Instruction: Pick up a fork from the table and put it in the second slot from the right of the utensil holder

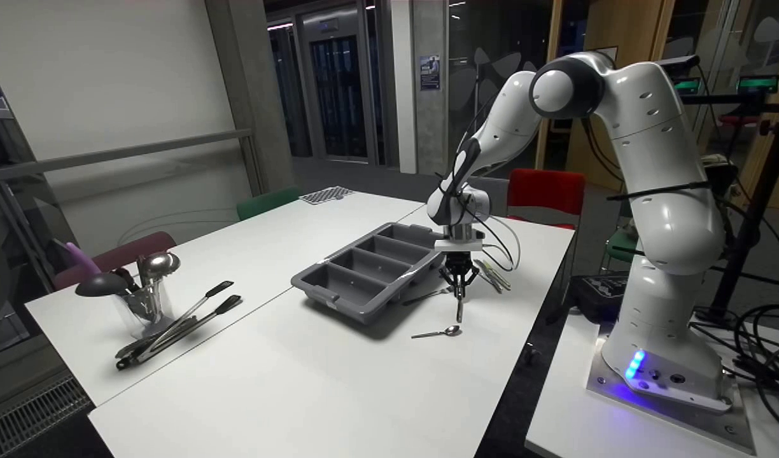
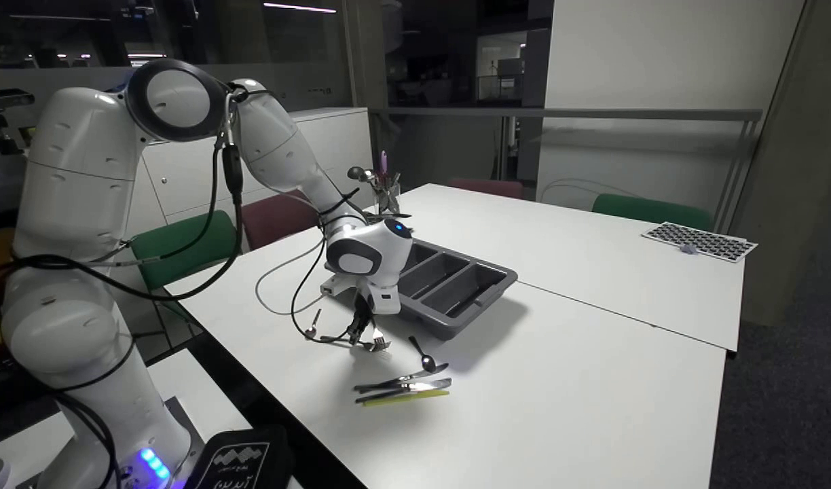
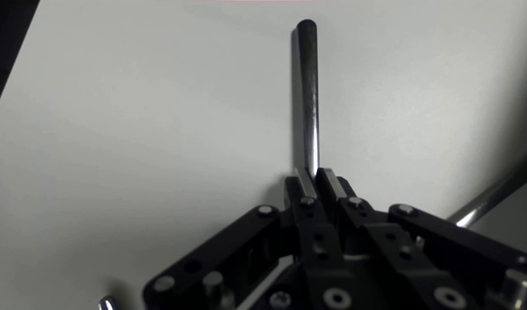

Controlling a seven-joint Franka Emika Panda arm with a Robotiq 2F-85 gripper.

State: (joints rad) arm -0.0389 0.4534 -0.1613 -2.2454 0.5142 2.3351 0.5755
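In an exterior view, from the black two-fingered gripper (image 1: 459, 294), the way between 9 and 11 o'clock is barred by the dark grey, walled rectangular tray (image 1: 348, 306); at 9, also by a loose silver fork (image 1: 433, 293). Passage is hindered at 2 by silver and yellow-green cutlery (image 1: 492, 276), at 7 by a silver spoon (image 1: 448, 331), at 6 by the gripped slim silver-metal utensil (image 1: 459, 311). Free room is offered at 5 and 8 over the white rectangular tabletop (image 1: 338, 369).
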